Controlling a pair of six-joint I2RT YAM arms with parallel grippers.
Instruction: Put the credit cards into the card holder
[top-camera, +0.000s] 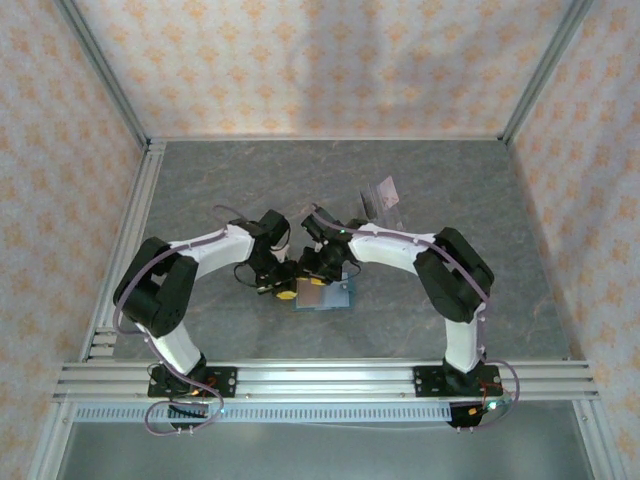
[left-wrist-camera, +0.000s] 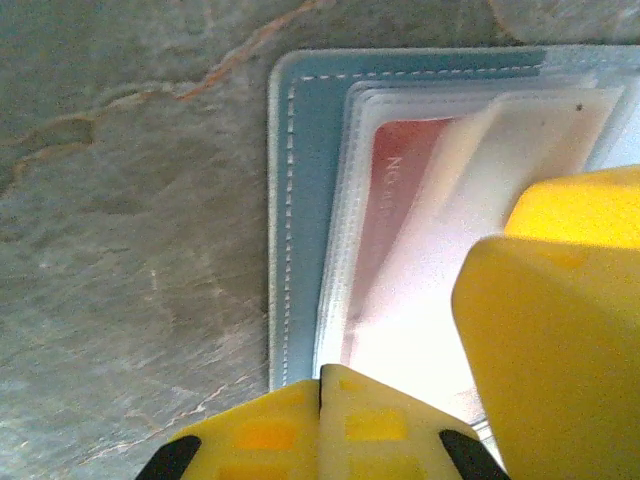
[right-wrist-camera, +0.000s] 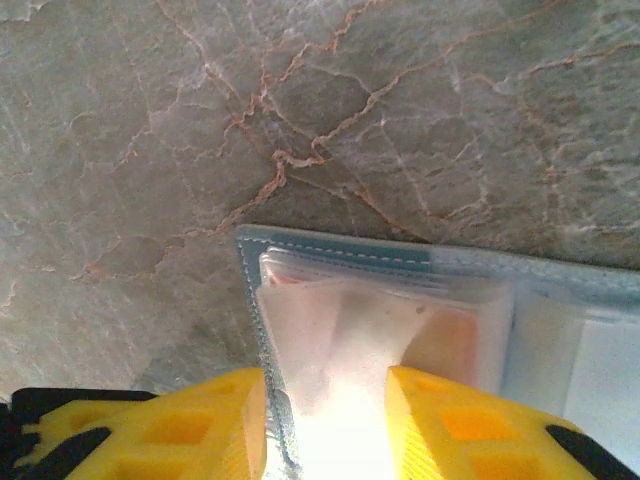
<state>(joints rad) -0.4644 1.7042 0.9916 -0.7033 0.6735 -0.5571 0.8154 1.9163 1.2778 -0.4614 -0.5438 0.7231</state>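
Overhead and wrist views of the card holder (top-camera: 335, 297) (left-wrist-camera: 305, 200) (right-wrist-camera: 330, 245), which is laid open and flat on the grey veined surface (top-camera: 250, 180) (left-wrist-camera: 120, 250) (right-wrist-camera: 200, 120), near its centre and between the two arms. A teal stitched border is seen around paler translucent pockets. Through one pocket a red card (left-wrist-camera: 400, 175) with pale lettering is visible, lying inside the holder. The left gripper (top-camera: 285, 292) (left-wrist-camera: 320, 378) is shown with its yellow jaws closed together and nothing between them, placed at the holder's left edge; whether it touches the holder cannot be told. The right gripper (top-camera: 318, 272) (right-wrist-camera: 325, 385) is shown above the pocket stack with its jaws parted, pale pocket material showing in the gap; no card is seen clamped. In the left wrist view a further yellow block is seen over the pockets at the right. A clear stand (top-camera: 383, 197) is placed well apart, towards the far right of the surface.
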